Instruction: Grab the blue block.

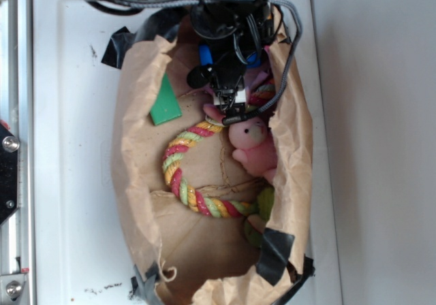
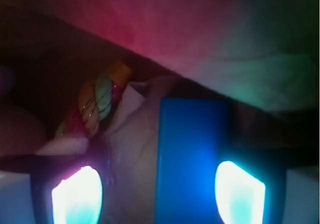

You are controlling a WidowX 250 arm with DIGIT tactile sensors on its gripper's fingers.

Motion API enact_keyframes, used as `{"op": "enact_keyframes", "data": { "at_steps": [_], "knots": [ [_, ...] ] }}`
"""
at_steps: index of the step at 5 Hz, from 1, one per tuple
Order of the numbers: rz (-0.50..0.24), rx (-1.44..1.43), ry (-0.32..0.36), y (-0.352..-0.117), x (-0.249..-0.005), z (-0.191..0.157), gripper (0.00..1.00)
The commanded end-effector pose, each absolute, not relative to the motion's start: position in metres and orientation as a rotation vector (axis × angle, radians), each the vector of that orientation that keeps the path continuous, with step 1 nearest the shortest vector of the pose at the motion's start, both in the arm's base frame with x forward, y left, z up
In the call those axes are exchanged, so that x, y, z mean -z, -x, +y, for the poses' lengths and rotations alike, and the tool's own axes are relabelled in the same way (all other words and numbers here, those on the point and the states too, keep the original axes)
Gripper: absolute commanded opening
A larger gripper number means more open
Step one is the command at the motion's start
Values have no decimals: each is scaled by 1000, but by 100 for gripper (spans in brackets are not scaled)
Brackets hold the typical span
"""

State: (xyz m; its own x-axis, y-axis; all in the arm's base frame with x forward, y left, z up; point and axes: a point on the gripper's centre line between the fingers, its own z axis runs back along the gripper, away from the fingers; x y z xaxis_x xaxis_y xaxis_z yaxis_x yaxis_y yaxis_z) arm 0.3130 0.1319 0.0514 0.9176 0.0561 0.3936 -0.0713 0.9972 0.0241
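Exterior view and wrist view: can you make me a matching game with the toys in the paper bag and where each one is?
Things:
1. bright-blue flat block
2. green flat block
3. pink plush bunny
4. striped rope ring

Places:
A. lying against the paper bag's left side, apart from the arm
B. curving through the middle of the bag
C. between the glowing fingers of the gripper, seen by the wrist camera
D. just below the gripper, against the bag's right side

Pairs: 1-C, 2-A, 3-D, 4-B
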Motion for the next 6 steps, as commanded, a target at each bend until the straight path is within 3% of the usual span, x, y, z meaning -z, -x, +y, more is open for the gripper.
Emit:
{"op": "enact_keyframes", "data": {
  "at_steps": [1, 2, 3, 4, 5, 6],
  "knots": [
    [-444, -75, -28, -308, -89, 150, 100],
    [-427, -87, -26, -305, -94, 156, 100],
    [-436, -112, -76, -302, -101, 158, 100],
    [-447, -161, -195, -301, -101, 160, 100],
    [-476, -187, -264, -300, -99, 163, 100],
    [-449, -186, -224, -303, -99, 169, 100]
  ]
}}
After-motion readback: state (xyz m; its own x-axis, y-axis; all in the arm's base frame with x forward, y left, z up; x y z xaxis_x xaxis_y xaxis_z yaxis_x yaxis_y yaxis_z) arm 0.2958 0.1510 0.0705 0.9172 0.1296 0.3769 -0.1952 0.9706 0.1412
